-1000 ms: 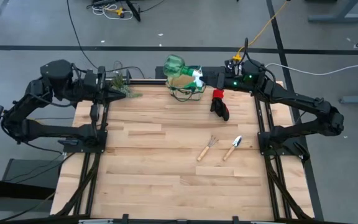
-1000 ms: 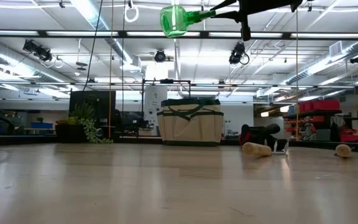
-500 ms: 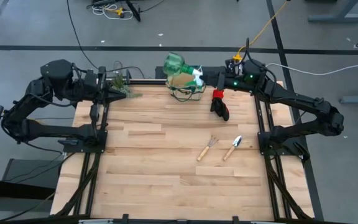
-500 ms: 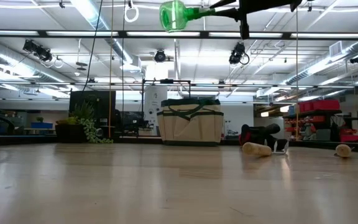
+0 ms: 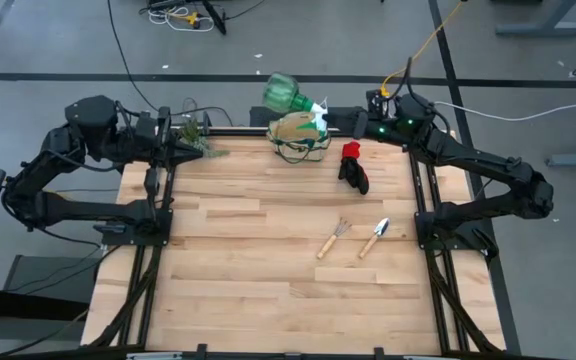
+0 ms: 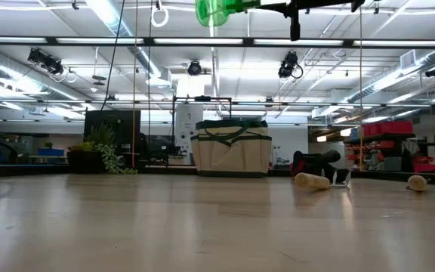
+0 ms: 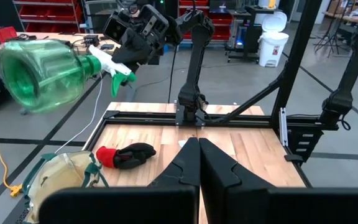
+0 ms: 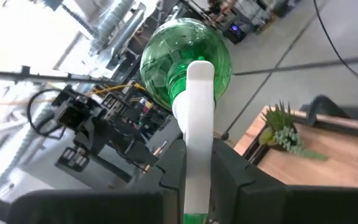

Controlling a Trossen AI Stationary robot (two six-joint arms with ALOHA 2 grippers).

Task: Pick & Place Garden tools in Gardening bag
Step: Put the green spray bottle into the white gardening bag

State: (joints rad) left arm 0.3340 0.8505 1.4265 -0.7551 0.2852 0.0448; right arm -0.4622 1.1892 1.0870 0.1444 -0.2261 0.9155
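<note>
A green translucent spray bottle (image 5: 283,93) with a white spray head hangs high over the far edge, above the beige gardening bag (image 5: 298,135). My right gripper (image 5: 326,118) is shut on it. The red-and-black glove (image 5: 353,168) lies on the table right of the bag. Nearer the front lie the hand rake (image 5: 334,238) and the trowel (image 5: 375,237), flat on the wood. My left gripper (image 7: 199,149) is shut and holds nothing, at the far left corner beside the small plant (image 5: 190,130). My right gripper pinches the bottle's white spray head (image 8: 197,124) between its two fingers. The fingers come about level from the table's right side and lie along the bottle. The bottle's green body (image 7: 39,74) sticks out beyond the fingertips, roughly level, lifted clear above the bag.
The bag stands upright at the far edge with its top open (image 7: 61,180). Bare wood (image 5: 248,260) fills the table's middle and front. Black frame rails (image 5: 153,220) run along both sides.
My right gripper has tipped its fingers upward without shifting place. The bottle's green body has risen a little and stays clear above the bag.
</note>
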